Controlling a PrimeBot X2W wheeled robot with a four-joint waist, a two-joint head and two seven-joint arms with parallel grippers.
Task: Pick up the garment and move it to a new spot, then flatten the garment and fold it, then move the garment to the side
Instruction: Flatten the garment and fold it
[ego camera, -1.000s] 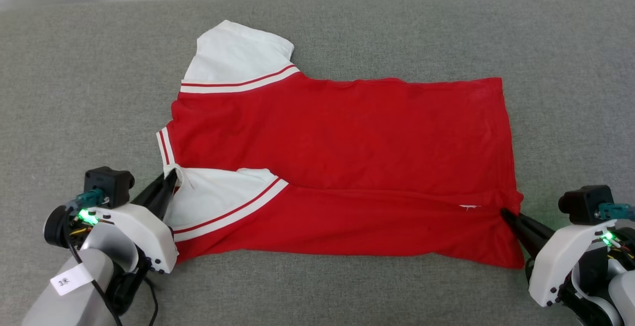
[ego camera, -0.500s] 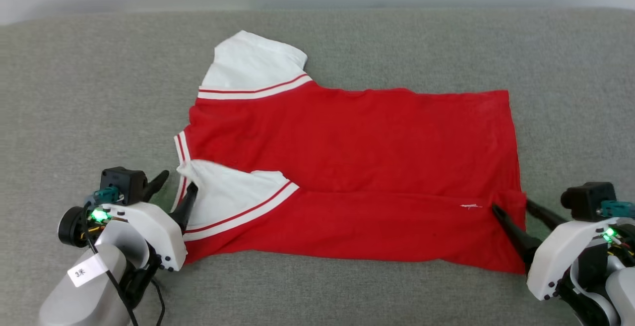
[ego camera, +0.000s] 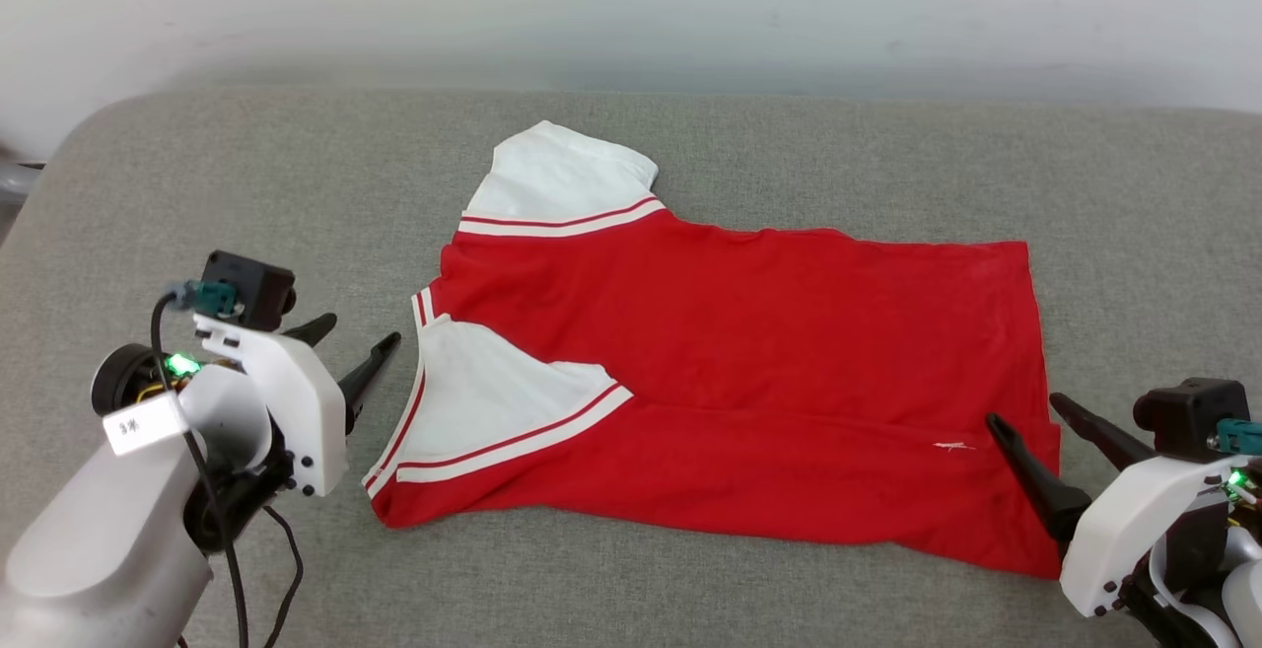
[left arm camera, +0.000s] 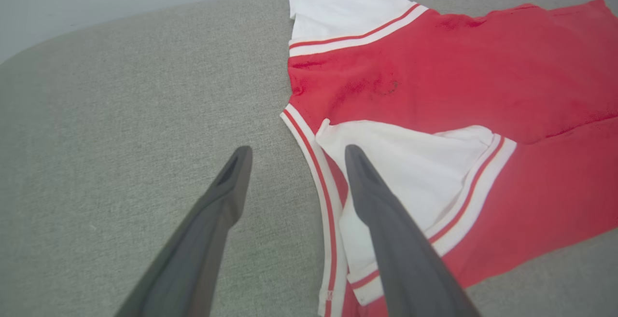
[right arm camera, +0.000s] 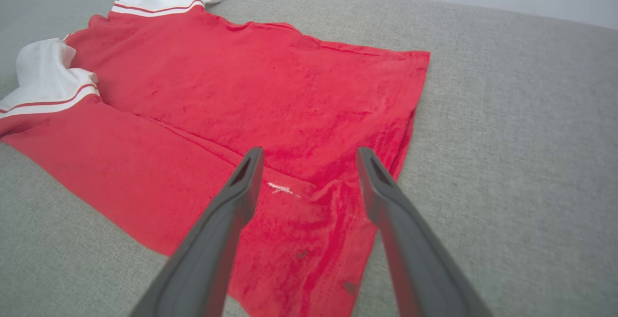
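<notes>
Left gripper [ego camera: 360, 330] [left arm camera: 298, 150]: jaws wide apart, empty, just beside the neckline trim of the garment [ego camera: 749, 332]. Right gripper [ego camera: 1025, 410] [right arm camera: 310, 151]: jaws wide apart, empty, over the near hem corner; contact cannot be judged. Garment lies spread mid-worktop [ego camera: 197, 184], near side folded inward.

Soft, even, bright light fills the scene; the shirt [ego camera: 749, 382] casts only a thin shadow along its near edge on the cushion [ego camera: 296, 184]. The wall [ego camera: 631, 7] behind looks hazy. Wrist views curve at their edges, and the fingers [left arm camera: 207, 230] close to the lens blur.
</notes>
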